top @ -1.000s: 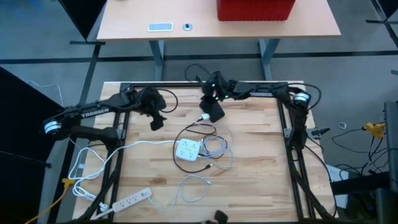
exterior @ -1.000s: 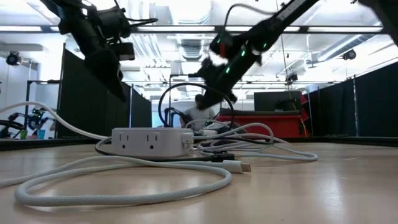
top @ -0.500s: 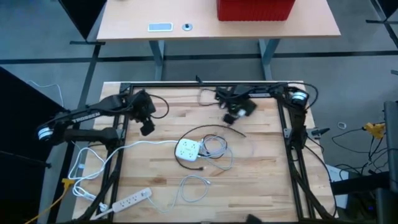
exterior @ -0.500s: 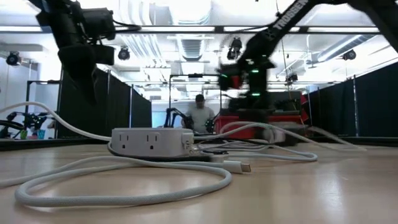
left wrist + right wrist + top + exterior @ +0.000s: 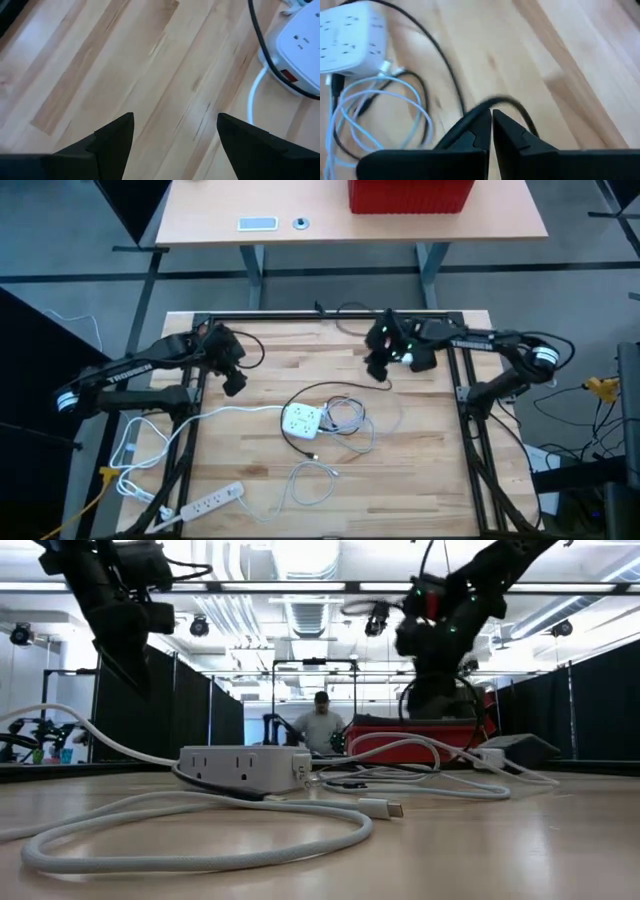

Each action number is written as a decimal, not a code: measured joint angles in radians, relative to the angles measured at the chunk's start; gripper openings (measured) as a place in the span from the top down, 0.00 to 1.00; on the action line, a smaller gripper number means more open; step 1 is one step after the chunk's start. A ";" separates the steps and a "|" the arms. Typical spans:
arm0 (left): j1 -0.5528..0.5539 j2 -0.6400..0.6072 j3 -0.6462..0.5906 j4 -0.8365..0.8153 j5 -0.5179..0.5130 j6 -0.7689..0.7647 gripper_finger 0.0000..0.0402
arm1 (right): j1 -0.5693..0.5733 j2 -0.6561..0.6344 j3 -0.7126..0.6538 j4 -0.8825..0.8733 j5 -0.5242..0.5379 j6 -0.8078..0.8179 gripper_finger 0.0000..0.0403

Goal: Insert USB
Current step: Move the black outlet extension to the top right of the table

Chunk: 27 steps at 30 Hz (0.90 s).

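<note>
A white power hub [image 5: 302, 420] [image 5: 245, 765] lies mid-table among thin white and black cables. A white cable's USB plug [image 5: 385, 807] rests on the wood in front of the hub. My right gripper [image 5: 379, 370] [image 5: 491, 116] hangs above the table's far right part, shut, with a black cable [image 5: 345, 385] running from the hub to its tips. My left gripper [image 5: 233, 383] [image 5: 175, 125] hangs open over bare wood left of the hub [image 5: 305, 45], holding nothing. My right gripper is shut with the black cable's loop [image 5: 506, 101] showing right at its fingertips. The fingers hide the spot where they meet it, so the part and the kind of hold cannot be told. From there the cable trails slack toward the hub [image 5: 350, 40].
A white power strip [image 5: 210, 502] lies at the near left corner, the cord from its right end looping to a loose plug short of the hub. A black frame [image 5: 320, 317] rims the table. A person [image 5: 320, 725] stands in the room behind. Bare wood lies at the near right.
My right gripper has swung from above the hub's far side toward the table's right edge. The black cable's loop has been drawn out to the right after it. My left gripper has drawn back a little toward the left edge. The hub has stayed put.
</note>
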 joint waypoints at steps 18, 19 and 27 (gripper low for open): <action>0.000 0.098 -0.001 0.003 0.069 -0.080 0.32 | 0.143 0.557 0.413 0.057 0.058 -0.144 0.80; -0.001 0.095 -0.002 0.001 0.069 -0.091 0.32 | 0.128 0.570 0.411 0.026 0.064 -0.149 0.78; -0.003 0.048 -0.028 -0.013 0.068 -0.119 0.32 | -0.029 0.484 0.302 -0.236 0.104 -0.149 0.70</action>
